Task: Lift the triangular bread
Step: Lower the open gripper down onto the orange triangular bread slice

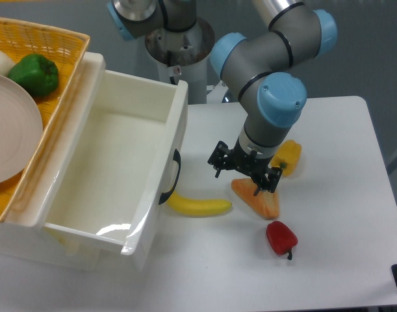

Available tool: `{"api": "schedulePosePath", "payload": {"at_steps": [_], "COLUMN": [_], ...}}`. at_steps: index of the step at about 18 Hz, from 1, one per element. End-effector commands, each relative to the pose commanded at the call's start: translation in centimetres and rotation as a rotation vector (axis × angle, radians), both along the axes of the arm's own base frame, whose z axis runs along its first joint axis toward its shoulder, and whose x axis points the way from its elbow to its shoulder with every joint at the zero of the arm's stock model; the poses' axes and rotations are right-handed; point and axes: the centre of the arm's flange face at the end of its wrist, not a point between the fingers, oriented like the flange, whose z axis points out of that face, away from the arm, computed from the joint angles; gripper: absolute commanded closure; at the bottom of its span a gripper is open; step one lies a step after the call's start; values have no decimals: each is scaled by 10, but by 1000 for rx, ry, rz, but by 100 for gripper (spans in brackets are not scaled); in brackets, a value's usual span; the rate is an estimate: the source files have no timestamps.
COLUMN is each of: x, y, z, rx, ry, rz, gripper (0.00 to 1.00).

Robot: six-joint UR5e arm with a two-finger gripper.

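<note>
The triangular bread is an orange-tan wedge lying flat on the white table, right of the middle. My gripper hangs over the wedge's upper left end. Its two black fingers are spread apart, so it is open with nothing between them. The right finger overlaps the top of the bread in this view; I cannot tell if it touches. The arm's blue-capped wrist hides part of the table behind the bread.
A yellow banana lies left of the bread. A yellow pepper sits behind it and a red pepper in front. A white bin stands at left, beside a wicker basket holding a green pepper and a plate.
</note>
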Motion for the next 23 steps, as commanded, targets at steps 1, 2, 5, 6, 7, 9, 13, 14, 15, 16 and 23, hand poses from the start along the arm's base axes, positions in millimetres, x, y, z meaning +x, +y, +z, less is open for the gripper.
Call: {"api": "schedulePosePath", "payload": {"at_steps": [1,2,5,6,7,9,13,14,15,16,23], "x": [2,2,3,4,5,6,11,10,9,9,6], "y": [2,2,3,3,3,4,4,4,6,6,3], "z": [-2,-3,-6,-8,-11,-18,-31,-36,-42,-47,-81], "rx": [-4,-5,-2,-4,-8,-15,-28,-28,-23,-22,-88], "ry": [-1,-4,-1,-3,-7,-17,-37,-40,-32,-28,-46], "rz": [-6,-5,-6,-5,-5,-5,-6,-9,-9,-8,-17], "gripper": [0,0,0,0,0,0,0,0,0,0,0]}}
